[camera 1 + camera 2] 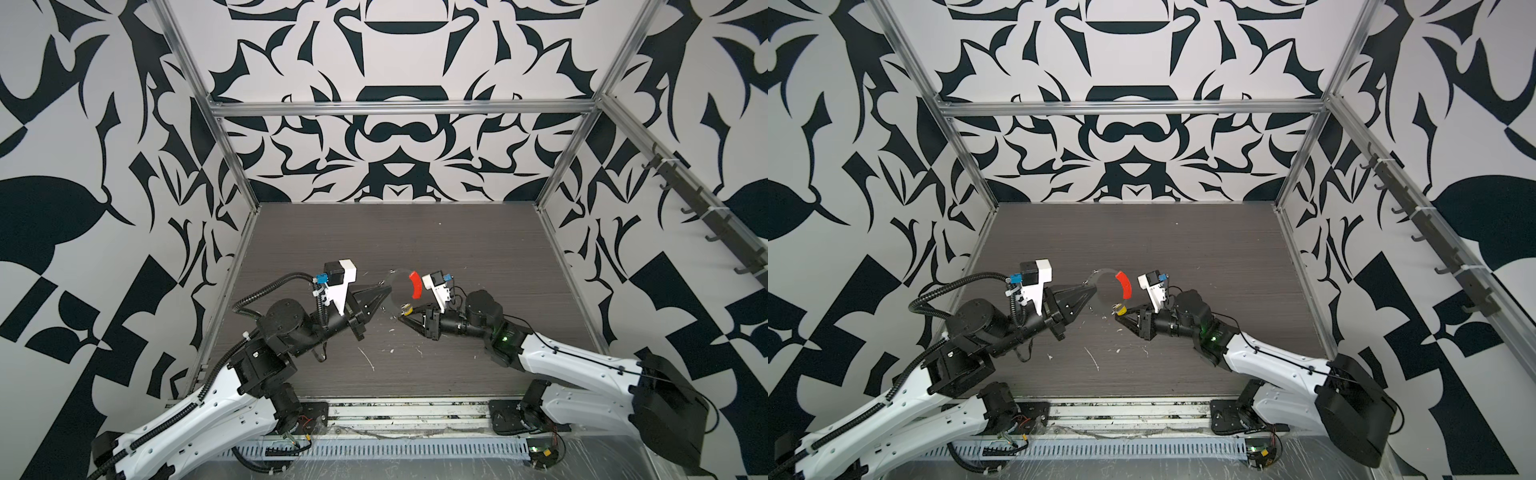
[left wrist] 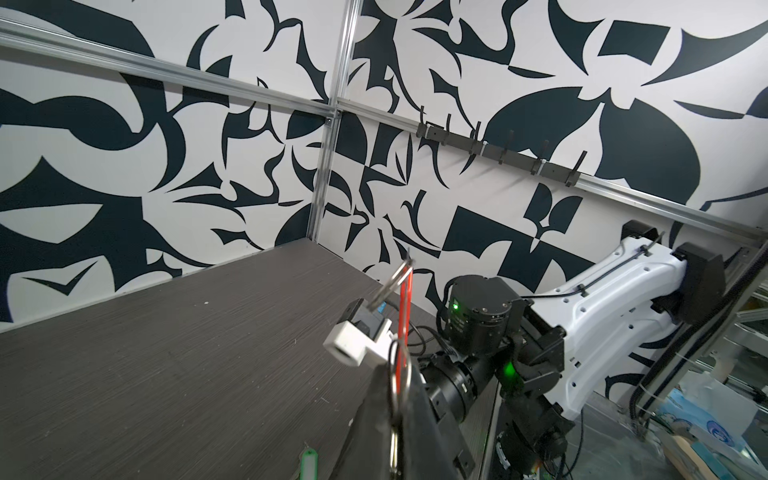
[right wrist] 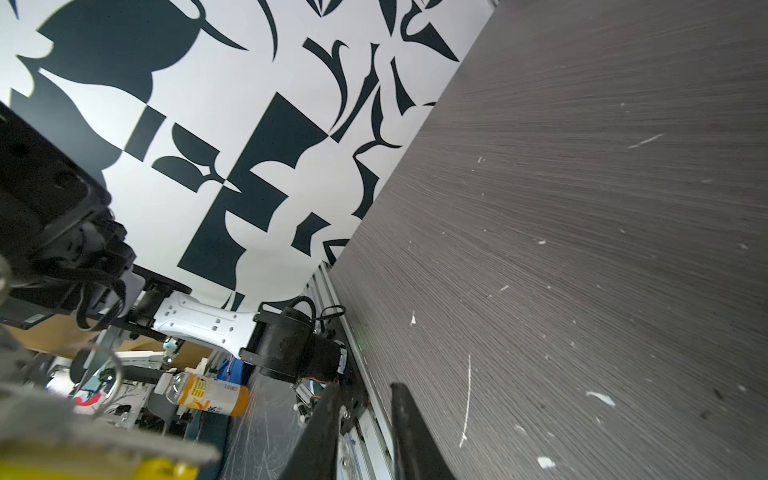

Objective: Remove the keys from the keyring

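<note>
My left gripper is shut on the thin wire of the keyring, holding the loop off the table. Its red sleeve curves along the loop's right side. A key with a yellow tag hangs at the bottom of the loop. My right gripper sits just beside that tag, jaws a little apart with nothing between them. In the left wrist view a green tag hangs from the keyring near my left gripper; its key is hard to make out.
White paint flecks dot the dark table near the front. Aluminium frame posts and patterned walls close in the sides and back. A black hook rail runs along the right wall. An orange bottle lies outside the cell.
</note>
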`<action>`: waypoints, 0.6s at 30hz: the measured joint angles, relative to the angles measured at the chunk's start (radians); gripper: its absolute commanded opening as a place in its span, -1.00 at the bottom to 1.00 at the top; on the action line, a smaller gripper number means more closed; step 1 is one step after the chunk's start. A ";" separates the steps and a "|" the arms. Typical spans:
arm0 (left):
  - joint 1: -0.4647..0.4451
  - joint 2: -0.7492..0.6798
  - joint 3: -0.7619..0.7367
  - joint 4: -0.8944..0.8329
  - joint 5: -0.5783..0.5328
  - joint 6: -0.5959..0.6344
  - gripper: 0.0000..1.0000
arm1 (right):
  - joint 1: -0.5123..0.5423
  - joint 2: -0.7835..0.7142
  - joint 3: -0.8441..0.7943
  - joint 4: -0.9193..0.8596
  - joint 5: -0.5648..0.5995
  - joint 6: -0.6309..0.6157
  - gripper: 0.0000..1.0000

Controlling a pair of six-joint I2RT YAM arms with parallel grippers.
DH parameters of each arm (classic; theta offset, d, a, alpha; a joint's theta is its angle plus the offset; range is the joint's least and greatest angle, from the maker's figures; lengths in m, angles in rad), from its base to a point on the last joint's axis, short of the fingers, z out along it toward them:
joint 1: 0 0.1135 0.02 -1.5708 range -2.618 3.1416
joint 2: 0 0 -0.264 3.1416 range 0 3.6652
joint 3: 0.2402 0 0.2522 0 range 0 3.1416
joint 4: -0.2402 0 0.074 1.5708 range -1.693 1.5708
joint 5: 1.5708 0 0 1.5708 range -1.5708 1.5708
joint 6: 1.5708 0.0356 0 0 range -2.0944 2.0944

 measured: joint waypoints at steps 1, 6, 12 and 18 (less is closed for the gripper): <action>0.000 0.003 0.000 0.003 0.005 0.000 -1.00 | 0.000 0.016 0.000 0.032 -0.006 0.016 -0.58; 0.000 0.006 0.000 0.014 0.035 -0.001 -1.00 | 0.000 0.043 0.005 0.123 -0.023 0.047 -0.77; 0.000 0.001 -0.004 0.016 0.082 -0.001 -1.00 | -0.007 -0.028 0.065 0.060 -0.037 -0.010 -0.88; 0.000 -0.010 -0.018 0.002 0.106 0.000 -1.00 | -0.022 -0.080 0.080 0.066 -0.079 -0.033 -0.85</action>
